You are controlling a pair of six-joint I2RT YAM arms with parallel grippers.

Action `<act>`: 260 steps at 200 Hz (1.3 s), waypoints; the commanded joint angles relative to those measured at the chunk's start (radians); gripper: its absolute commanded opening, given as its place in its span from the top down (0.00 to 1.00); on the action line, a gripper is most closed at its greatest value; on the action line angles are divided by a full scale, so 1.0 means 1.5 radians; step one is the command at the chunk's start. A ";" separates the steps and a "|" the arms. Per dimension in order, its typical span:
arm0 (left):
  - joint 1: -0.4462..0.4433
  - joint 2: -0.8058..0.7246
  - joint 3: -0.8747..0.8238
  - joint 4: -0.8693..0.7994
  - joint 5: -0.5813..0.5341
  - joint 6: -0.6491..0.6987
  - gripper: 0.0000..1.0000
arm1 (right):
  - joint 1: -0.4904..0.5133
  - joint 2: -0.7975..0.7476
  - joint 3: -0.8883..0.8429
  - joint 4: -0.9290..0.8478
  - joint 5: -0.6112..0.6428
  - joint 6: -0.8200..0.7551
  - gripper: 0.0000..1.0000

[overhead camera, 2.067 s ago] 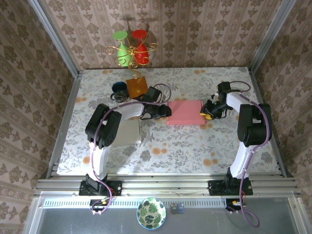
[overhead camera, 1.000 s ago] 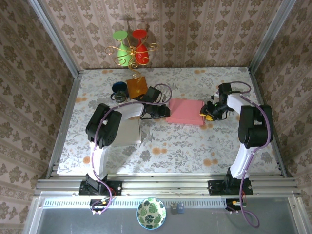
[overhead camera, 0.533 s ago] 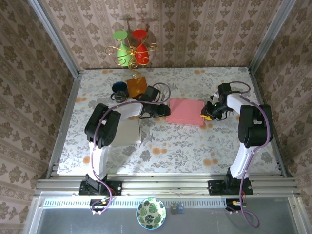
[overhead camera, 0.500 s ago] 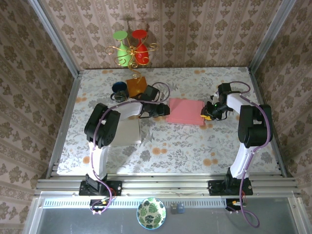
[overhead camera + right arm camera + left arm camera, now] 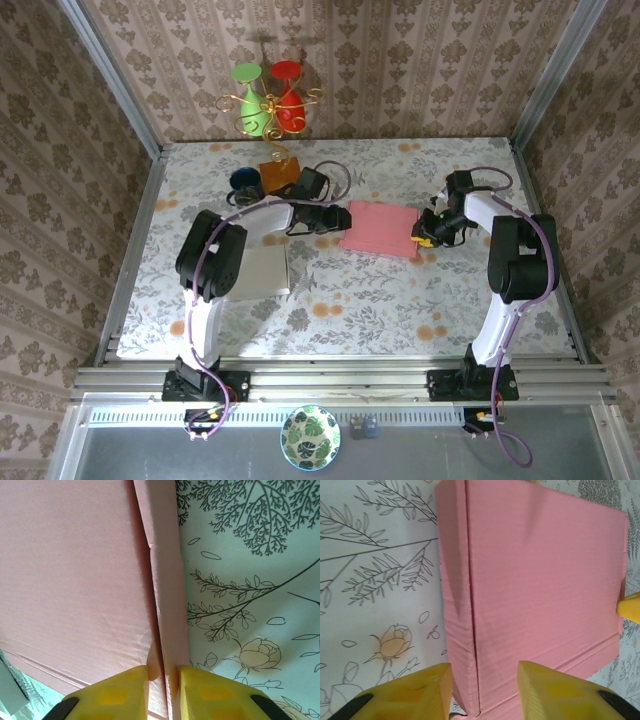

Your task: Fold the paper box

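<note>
1. From the top camera, the pink paper box (image 5: 378, 230) lies flat on the table (image 5: 400, 290), a little toward 12 o'clock from the table's middle.
   - The left jaws meet the box at its 9 o'clock edge and the right jaws at its 3 o'clock edge. One arm per end probably lets one side be held while the other is worked.
   - The table at the box's 6 o'clock is bare and gives room to move.
   - A dark cup (image 5: 243, 180) and an orange object (image 5: 280, 172) crowd the left arm at 10 to 11 o'clock, and a grey sheet (image 5: 262, 270) lies at 7 o'clock.

2. In the left wrist view, the yellow fingers (image 5: 415, 692) stand apart at 6 o'clock.
   - The left jaws are released. They straddle the crease between the narrow side flap (image 5: 454, 605) and the broad panel, and pinch nothing.
   - This looks like lining up for a new grip on that flap.
   - Bare table lies at 9 o'clock of the flap.
   - The other arm's yellow tip (image 5: 630, 609) touches the box's 3 o'clock edge.

3. In the right wrist view, the right jaws are clenched on the box's thin edge strip (image 5: 167, 580).
   - Both fingers (image 5: 112, 692) press the pink card from either side.
   - The grip likely keeps the box from sliding.
   - Open table at 3 o'clock leaves room to swing that strip outward.
</note>
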 commanded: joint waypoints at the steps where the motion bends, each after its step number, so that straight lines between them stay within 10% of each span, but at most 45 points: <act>1: 0.001 0.013 0.020 -0.002 -0.001 0.015 0.60 | 0.004 0.018 0.011 -0.030 0.012 -0.019 0.76; 260: 0.007 0.023 -0.072 0.051 0.009 -0.005 0.87 | -0.043 -0.014 -0.094 0.210 -0.187 0.048 0.45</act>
